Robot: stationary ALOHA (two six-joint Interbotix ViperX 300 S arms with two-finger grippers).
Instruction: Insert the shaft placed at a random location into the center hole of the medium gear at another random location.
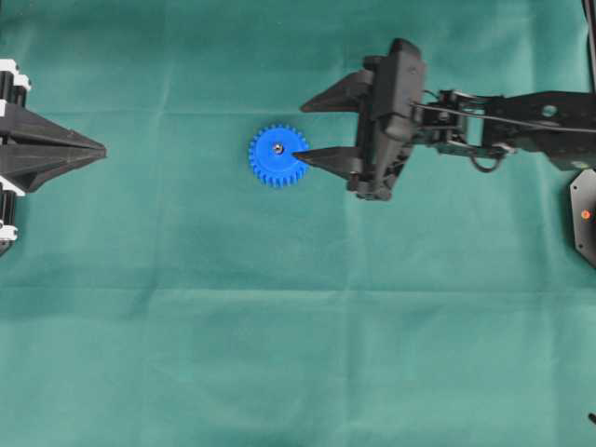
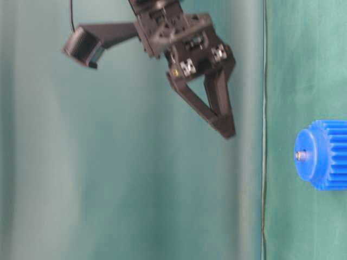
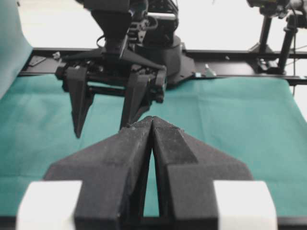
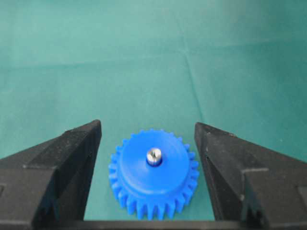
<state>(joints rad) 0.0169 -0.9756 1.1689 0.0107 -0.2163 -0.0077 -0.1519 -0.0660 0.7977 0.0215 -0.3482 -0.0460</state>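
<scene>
The blue medium gear (image 1: 277, 160) lies flat on the green cloth. The silver shaft (image 1: 277, 146) stands upright in its center hole, with its top poking out of the hub. Both also show in the right wrist view, the gear (image 4: 152, 184) and the shaft (image 4: 154, 155), and in the table-level view, the gear (image 2: 329, 154) and the shaft (image 2: 301, 155). My right gripper (image 1: 300, 130) is open and empty. It hangs above the gear, clear of it, with one finger either side in the right wrist view (image 4: 147, 124). My left gripper (image 1: 101, 149) is shut and empty at the far left.
Green cloth (image 1: 298, 326) covers the whole table. The right arm (image 1: 503, 116) stretches in from the right edge. A black base part (image 1: 585, 216) sits at the right edge. In the left wrist view the right gripper (image 3: 102, 130) hangs beyond my shut left fingertips (image 3: 158, 125).
</scene>
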